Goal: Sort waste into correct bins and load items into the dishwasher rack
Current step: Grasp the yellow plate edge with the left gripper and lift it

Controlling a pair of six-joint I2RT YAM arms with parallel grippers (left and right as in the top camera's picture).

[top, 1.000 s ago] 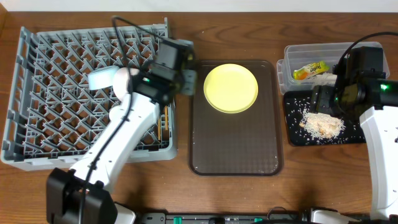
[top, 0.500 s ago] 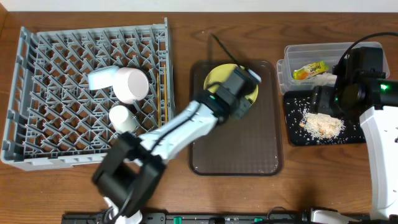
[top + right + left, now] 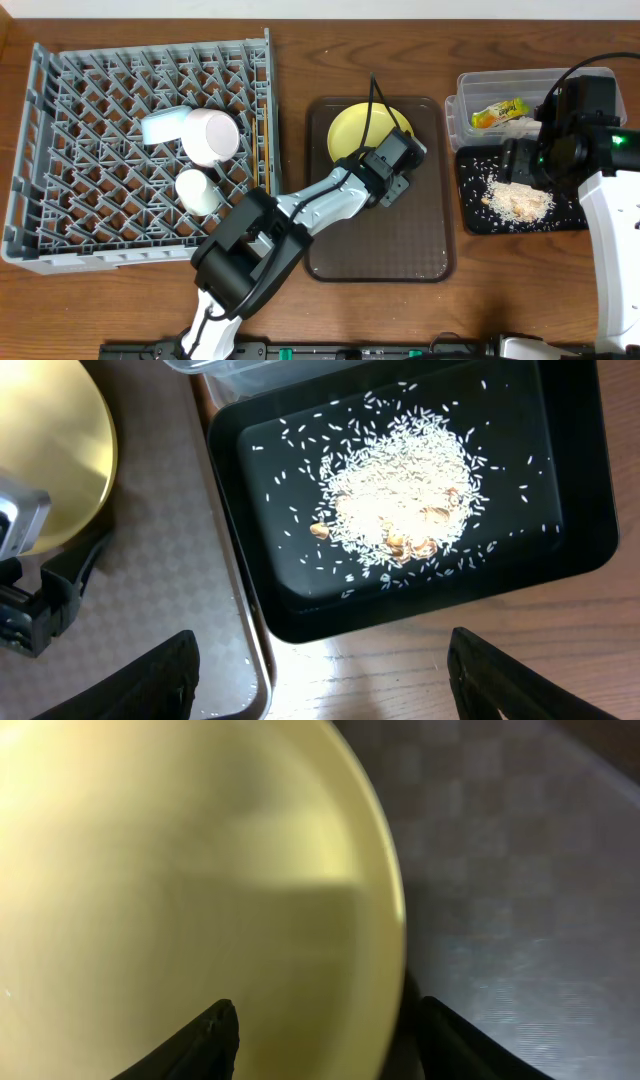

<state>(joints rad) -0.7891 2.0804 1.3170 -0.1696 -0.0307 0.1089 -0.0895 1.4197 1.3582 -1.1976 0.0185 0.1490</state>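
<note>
The yellow plate (image 3: 362, 135) lies on the brown serving tray (image 3: 380, 240). My left gripper (image 3: 400, 168) is low over the plate's near right edge. It is open, with one finger (image 3: 215, 1032) above the plate (image 3: 180, 890) and the other beyond the rim over the tray. The grey rack (image 3: 60, 200) holds the light blue bowl (image 3: 160, 127), white bowl (image 3: 212, 135), white cup (image 3: 197, 190) and chopsticks (image 3: 262, 150). My right gripper (image 3: 320, 680) is wide open and empty, hovering above the black tray (image 3: 580, 510) of rice scraps (image 3: 395, 490).
The clear tub (image 3: 470, 85) at the back right holds the green-and-orange wrapper (image 3: 498, 113) and a crumpled white wrapper (image 3: 520, 127). The black tray (image 3: 572, 220) sits just in front of it. A black strip with green parts lies along the front edge.
My left arm has swung right from the rack's edge across to the yellow plate and come down over its rim. The right arm has not moved.
</note>
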